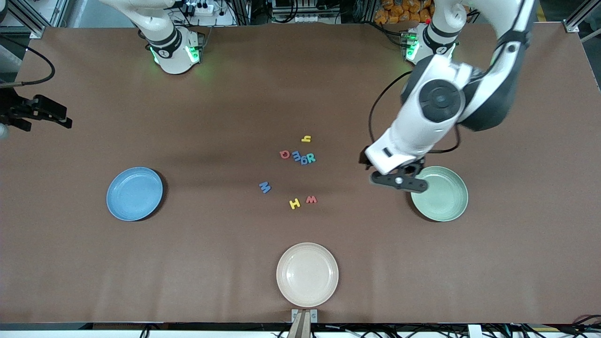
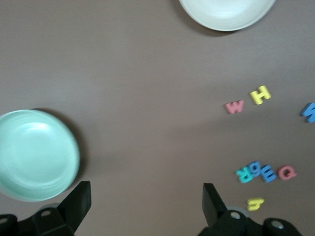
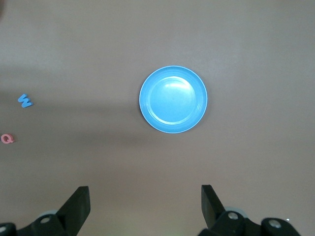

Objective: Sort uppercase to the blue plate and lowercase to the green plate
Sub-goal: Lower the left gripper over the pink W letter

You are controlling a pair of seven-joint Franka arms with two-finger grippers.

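Eight foam letters lying mid-frame, three plates: blue plate, green plate, cream plate, left end effector hovering open, empty, right end effector open, empty.

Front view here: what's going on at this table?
Nothing is sorted yet. All the foam letters lie loose mid-table, with the blue plate, green plate and cream plate all bare. The left gripper hangs over the table at the green plate's rim, jaws open, holding nothing. The right gripper waits high above the blue plate's end of the table, jaws open too.
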